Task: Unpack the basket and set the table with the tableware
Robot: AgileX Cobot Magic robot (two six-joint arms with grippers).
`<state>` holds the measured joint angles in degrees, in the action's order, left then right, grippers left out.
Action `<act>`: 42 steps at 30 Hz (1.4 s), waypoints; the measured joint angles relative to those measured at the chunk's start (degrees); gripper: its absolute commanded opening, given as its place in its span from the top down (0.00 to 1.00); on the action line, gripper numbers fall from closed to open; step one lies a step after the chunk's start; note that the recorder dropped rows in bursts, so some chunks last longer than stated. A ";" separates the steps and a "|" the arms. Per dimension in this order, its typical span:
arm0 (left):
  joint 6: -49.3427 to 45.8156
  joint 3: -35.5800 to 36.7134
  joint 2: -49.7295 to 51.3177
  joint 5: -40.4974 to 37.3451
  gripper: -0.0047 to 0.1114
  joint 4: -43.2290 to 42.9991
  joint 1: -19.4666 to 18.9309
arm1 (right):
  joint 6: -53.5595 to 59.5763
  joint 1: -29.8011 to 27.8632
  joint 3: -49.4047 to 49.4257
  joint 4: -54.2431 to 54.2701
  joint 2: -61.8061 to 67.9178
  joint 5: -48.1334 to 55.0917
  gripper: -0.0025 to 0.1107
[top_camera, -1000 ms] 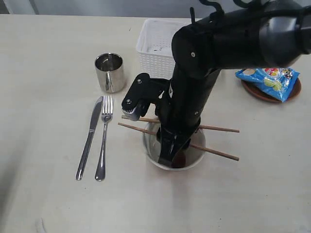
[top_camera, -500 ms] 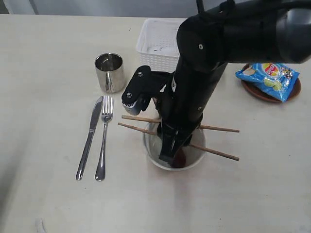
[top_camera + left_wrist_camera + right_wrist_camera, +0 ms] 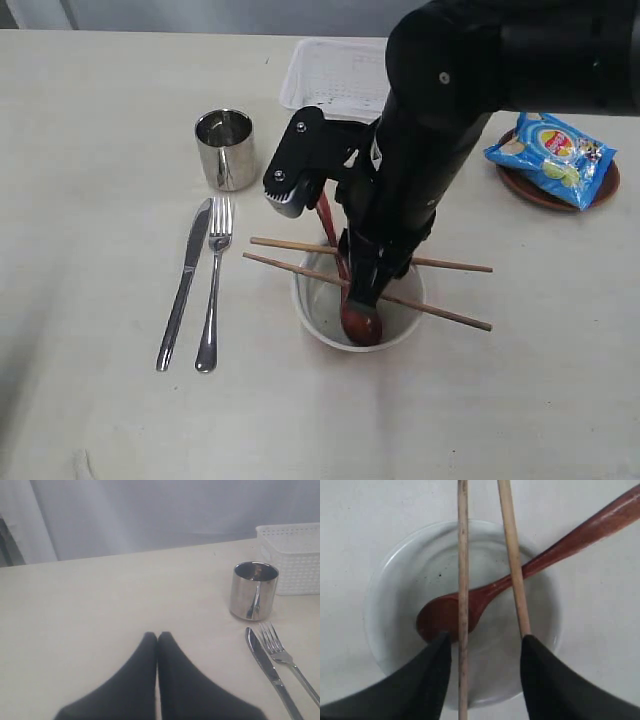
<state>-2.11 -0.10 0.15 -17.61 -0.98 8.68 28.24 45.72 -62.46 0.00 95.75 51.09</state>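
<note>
Right gripper [image 3: 486,637] open over bowl [image 3: 385,605], holding nothing.
Spoon [image 3: 445,617] lies just beyond the jaws, chopsticks [image 3: 463,555] running through their gap; left gripper [image 3: 156,636] closed, well apart.

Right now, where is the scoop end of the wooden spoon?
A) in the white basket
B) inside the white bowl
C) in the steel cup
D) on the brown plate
B: the spoon has its scoop end inside the white bowl, beneath the chopsticks lying across the rim.

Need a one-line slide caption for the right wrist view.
Open right gripper above the white bowl, where a wooden spoon lies under two chopsticks spanning the rim.
</note>
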 measured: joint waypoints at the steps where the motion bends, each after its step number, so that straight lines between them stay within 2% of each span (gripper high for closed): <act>1: 0.00 0.00 0.00 0.00 0.96 0.00 0.00 | 0.00 0.00 0.00 0.00 0.00 0.00 0.48; 3: 0.00 0.00 0.00 0.00 0.96 0.00 0.00 | 0.00 0.00 0.00 0.78 0.00 0.23 0.34; 5: 0.00 0.00 0.00 0.00 0.96 0.00 0.00 | 0.10 0.00 0.00 1.15 0.00 0.49 0.28; 6: 0.00 0.00 0.00 0.00 0.96 0.00 0.00 | 0.11 0.00 0.00 1.25 0.00 0.49 0.27; 10: 0.00 0.00 0.00 0.00 0.96 0.00 0.00 | 0.11 0.00 0.00 1.25 0.00 -0.87 0.31; 37: 0.00 0.00 0.00 0.00 0.96 0.00 0.00 | 3.00 0.00 0.00 1.67 6.68 -1.60 0.31; 42: 0.00 0.00 0.00 0.00 0.96 0.00 0.00 | 2.75 0.00 0.00 1.67 6.68 -1.07 0.46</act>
<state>-2.11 -0.10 0.15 -17.61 -0.98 8.68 30.99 45.72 -62.46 1.67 102.43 50.02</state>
